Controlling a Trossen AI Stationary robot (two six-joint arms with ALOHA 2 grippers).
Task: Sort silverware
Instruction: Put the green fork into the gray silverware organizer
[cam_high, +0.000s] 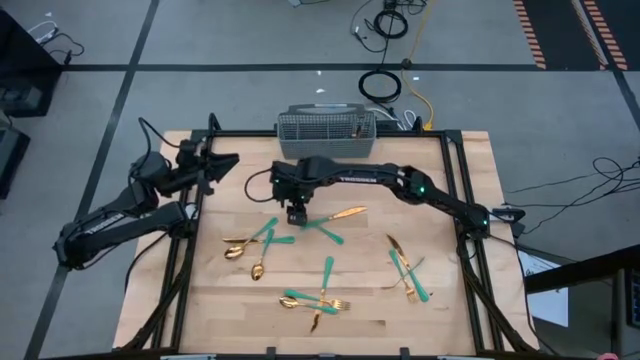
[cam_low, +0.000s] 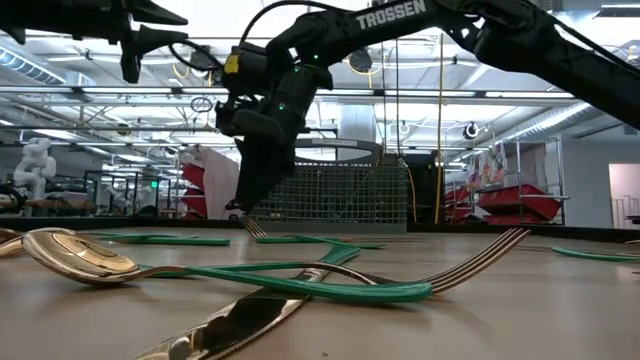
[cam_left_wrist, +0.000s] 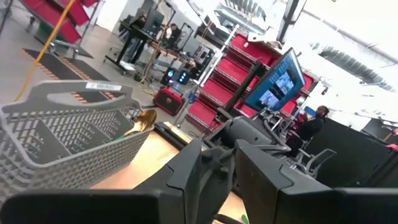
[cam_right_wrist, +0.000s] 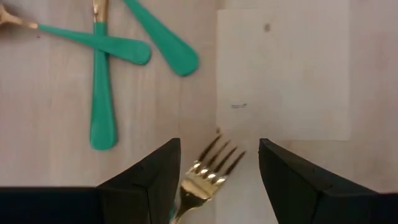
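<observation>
The silverware, gold heads on teal handles, lies scattered on the wooden table (cam_high: 440, 170): spoons (cam_high: 240, 247) at the left, a knife (cam_high: 346, 213) in the middle, more pieces (cam_high: 318, 300) near the front and at the right (cam_high: 408, 270). My right gripper (cam_right_wrist: 214, 177) is open and points steeply down, just above the table at its middle (cam_high: 296, 214). Its fingers stand on either side of a fork's gold head (cam_right_wrist: 208, 171), which lies flat on the wood. My left gripper (cam_high: 228, 163) is open and raised at the far left, with nothing between its fingers.
A grey wire-mesh basket (cam_high: 325, 130) stands at the table's far edge, with a gold piece (cam_left_wrist: 146, 119) inside it. Three teal handles (cam_right_wrist: 102, 93) lie just beyond the fork. A black frame (cam_high: 452, 150) borders the table. Bare wood shows at the far right.
</observation>
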